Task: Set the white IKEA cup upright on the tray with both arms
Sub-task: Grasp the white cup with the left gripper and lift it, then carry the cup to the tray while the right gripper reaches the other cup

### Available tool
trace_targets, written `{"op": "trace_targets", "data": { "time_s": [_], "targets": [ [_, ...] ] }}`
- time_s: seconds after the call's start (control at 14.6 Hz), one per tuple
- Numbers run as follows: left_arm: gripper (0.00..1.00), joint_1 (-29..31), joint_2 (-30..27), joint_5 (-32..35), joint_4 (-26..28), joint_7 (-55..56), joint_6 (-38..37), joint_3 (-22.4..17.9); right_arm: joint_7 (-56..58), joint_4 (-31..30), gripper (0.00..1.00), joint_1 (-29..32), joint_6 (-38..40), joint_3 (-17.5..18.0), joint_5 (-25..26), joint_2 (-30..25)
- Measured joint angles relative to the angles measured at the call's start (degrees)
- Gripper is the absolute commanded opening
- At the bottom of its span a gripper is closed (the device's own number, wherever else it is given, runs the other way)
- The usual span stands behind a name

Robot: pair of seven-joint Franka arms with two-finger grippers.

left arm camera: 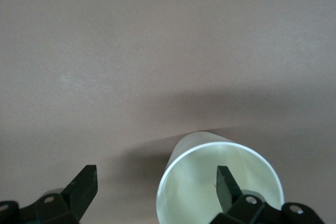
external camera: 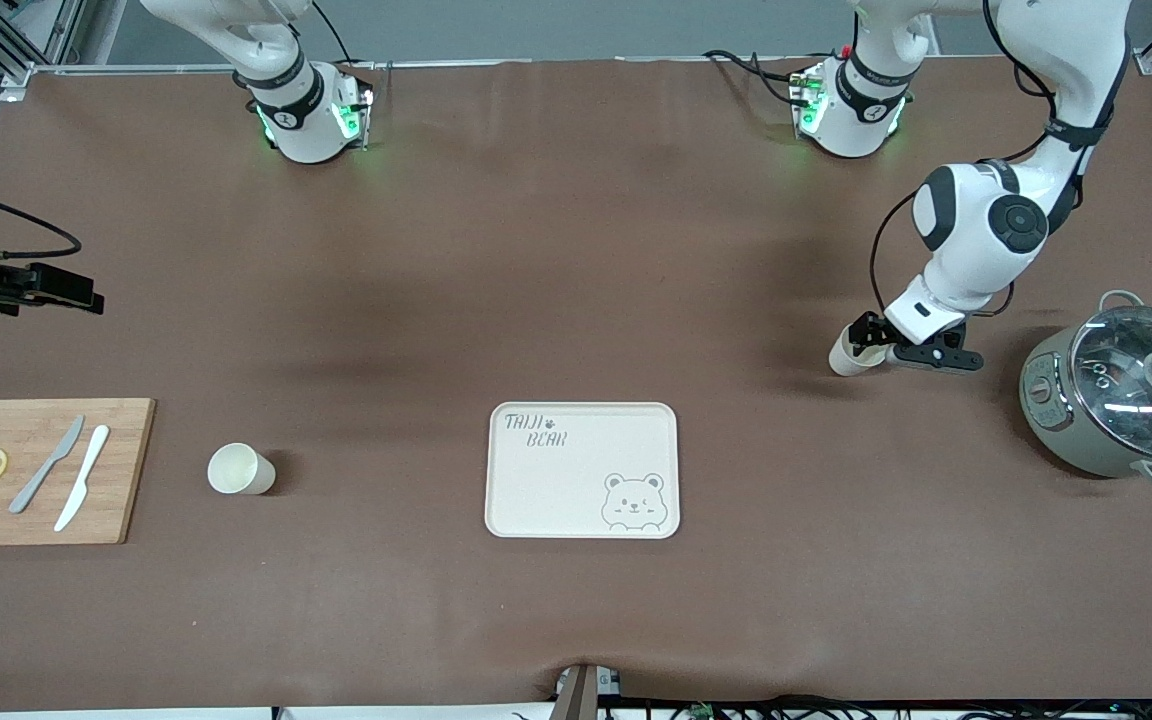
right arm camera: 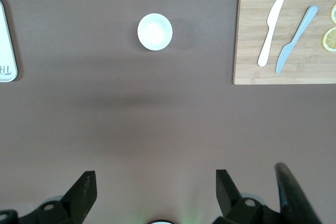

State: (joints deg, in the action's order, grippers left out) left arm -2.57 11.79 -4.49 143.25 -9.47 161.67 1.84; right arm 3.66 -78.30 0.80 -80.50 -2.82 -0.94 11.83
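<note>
A white cup point(external camera: 848, 356) is on the brown table toward the left arm's end, farther from the front camera than the tray, and it looks tilted. My left gripper point(external camera: 872, 338) is open at its mouth. In the left wrist view the cup point(left arm camera: 199, 192) faces the camera. One fingertip point(left arm camera: 226, 179) is inside the rim and the other fingertip point(left arm camera: 86, 178) is outside on the table side, so my left gripper point(left arm camera: 156, 176) straddles the wall. A second white cup point(external camera: 240, 468) stands upright beside the cutting board. The cream tray point(external camera: 582, 470) with bear drawing is empty. My right gripper point(right arm camera: 152, 181) is open and empty, high over the table; it waits.
A wooden cutting board point(external camera: 36, 470) with two knives and lemon slices lies at the right arm's end. A grey pot with glass lid point(external camera: 1121, 390) stands at the left arm's end. A black camera mount point(external camera: 21, 285) juts in above the board.
</note>
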Motion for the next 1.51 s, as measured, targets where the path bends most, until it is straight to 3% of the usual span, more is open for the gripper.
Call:
{"op": "trace_targets", "data": {
  "time_s": [0.07,0.41,0.96,1.17,1.51],
  "targets": [
    [0.01,0.00,0.59,0.00,0.19,-0.25,0.62,0.01,0.00,0.00,1.00,0.00,-0.20,0.00,0.00,0.00],
    [0.00,-0.01,1.70,0.00,3.21,-0.27,6.65,0.03,0.00,-0.52,1.00,-0.07,-3.73,0.12,-0.04,0.67],
    [0.00,-0.37,1.66,0.00,1.37,0.38,6.63,0.20,0.02,-0.98,1.00,-0.07,-11.36,0.12,-0.04,7.76],
    [0.00,-2.12,1.75,0.00,-4.80,3.89,-1.93,0.30,0.02,-1.03,1.00,-0.06,-13.94,0.12,-0.04,10.47],
    [0.00,-11.02,6.07,0.00,-21.71,19.23,-18.60,0.55,0.25,-1.59,1.00,-0.01,-18.58,0.10,-0.83,14.78]
  ]
}}
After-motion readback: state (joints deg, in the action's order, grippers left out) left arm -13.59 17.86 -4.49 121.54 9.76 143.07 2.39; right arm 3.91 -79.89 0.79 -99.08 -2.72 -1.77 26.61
